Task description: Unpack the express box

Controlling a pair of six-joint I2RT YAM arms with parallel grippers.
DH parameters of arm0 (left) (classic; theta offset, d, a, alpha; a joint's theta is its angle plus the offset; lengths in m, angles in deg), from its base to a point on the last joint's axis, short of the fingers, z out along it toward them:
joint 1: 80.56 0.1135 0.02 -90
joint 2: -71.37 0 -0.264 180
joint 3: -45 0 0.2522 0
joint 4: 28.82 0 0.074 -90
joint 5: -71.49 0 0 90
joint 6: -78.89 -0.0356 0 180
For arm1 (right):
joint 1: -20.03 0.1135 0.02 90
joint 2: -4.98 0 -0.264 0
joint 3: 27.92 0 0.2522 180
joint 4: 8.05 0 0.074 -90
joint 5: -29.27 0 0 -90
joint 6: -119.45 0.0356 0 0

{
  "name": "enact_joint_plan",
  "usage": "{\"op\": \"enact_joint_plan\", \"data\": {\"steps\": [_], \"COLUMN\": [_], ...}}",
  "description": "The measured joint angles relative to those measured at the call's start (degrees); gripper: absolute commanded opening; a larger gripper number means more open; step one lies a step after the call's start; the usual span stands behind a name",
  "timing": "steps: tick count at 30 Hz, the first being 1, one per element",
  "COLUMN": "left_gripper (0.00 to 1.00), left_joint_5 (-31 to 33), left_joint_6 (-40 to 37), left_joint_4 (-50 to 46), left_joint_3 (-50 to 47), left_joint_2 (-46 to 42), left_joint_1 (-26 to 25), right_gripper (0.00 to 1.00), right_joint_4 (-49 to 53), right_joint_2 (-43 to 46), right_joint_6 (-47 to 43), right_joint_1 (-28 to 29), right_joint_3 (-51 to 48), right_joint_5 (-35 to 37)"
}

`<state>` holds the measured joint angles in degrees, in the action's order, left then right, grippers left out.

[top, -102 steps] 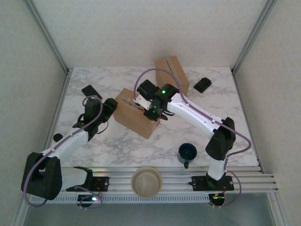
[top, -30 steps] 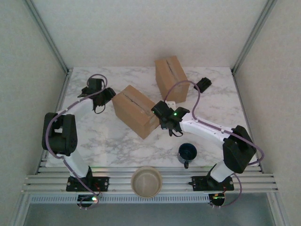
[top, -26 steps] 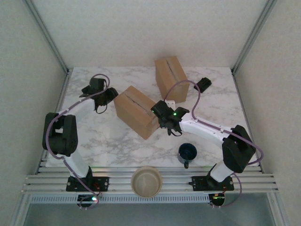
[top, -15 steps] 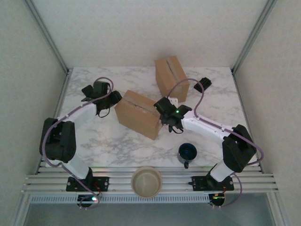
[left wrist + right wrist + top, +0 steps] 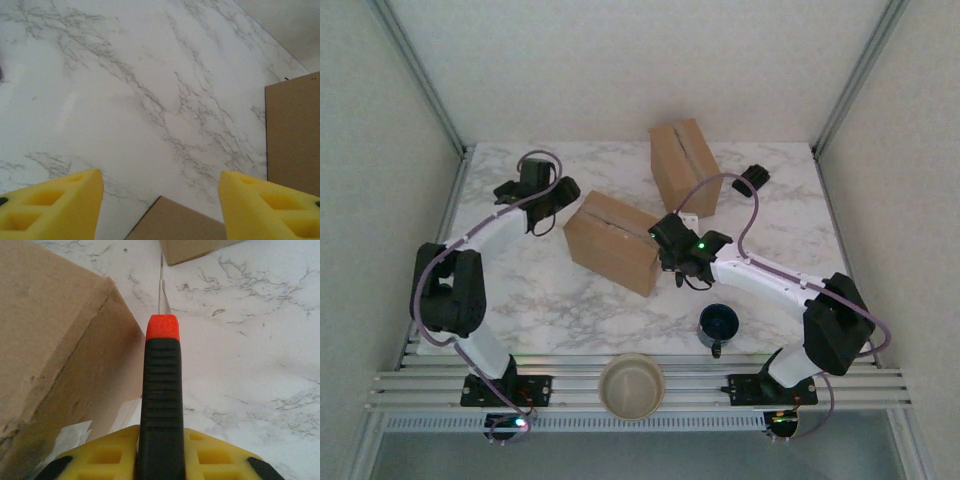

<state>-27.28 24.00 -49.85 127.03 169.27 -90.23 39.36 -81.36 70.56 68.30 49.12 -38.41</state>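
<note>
The express box (image 5: 615,243), brown cardboard with a seam along its top, lies mid-table. My left gripper (image 5: 561,190) hovers open at its far left corner. In the left wrist view that corner of the express box (image 5: 180,225) sits low between the yellow fingers (image 5: 55,200), touching neither, with the left gripper (image 5: 160,176) over bare marble. My right gripper (image 5: 670,246) is at the box's right end, shut on a utility knife (image 5: 161,405) with a black handle and red tip. Its blade (image 5: 162,290) points past the side of the express box (image 5: 55,340).
A second cardboard box (image 5: 685,167) stands at the back, its edge (image 5: 295,135) showing in the left wrist view. A small black item (image 5: 752,180) lies back right. A blue mug (image 5: 718,323) and a beige bowl (image 5: 631,384) sit near the front edge.
The left gripper has moved right toward the box's far corner and is about as open as before. The box has turned and shifted slightly. The right gripper keeps the knife at the box's right end.
</note>
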Motion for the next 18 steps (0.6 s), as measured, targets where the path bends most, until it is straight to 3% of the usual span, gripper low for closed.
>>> {"op": "enact_joint_plan", "data": {"steps": [5,7,8,14,18], "left_gripper": [0.77,0.86,0.98,1.00,1.00], "left_joint_5": [6.7,9.9,11.5,19.2,21.6], "left_joint_6": [0.4,0.7,0.8,2.9,8.1], "left_joint_4": [-1.2,-2.3,-2.5,-2.0,-1.9], "left_joint_3": [1.3,1.2,1.0,-1.8,-7.0], "left_joint_2": [-1.2,-4.0,-6.2,-23.0,-27.8], "left_joint_1": [0.0,-0.1,-0.4,-9.3,-14.1], "right_gripper": [0.00,0.00,0.00,0.00,0.00], "right_joint_4": [1.3,2.0,2.4,3.0,3.0], "right_joint_2": [2.1,4.3,5.7,15.3,18.9], "right_joint_6": [-0.3,-1.5,-2.2,-8.7,-12.5], "right_joint_1": [-0.2,-0.8,-1.4,-8.5,-12.1], "right_joint_3": [-0.3,-0.7,-0.9,-2.9,-4.3], "right_joint_5": [1.2,1.7,1.7,-1.0,-4.6]}}
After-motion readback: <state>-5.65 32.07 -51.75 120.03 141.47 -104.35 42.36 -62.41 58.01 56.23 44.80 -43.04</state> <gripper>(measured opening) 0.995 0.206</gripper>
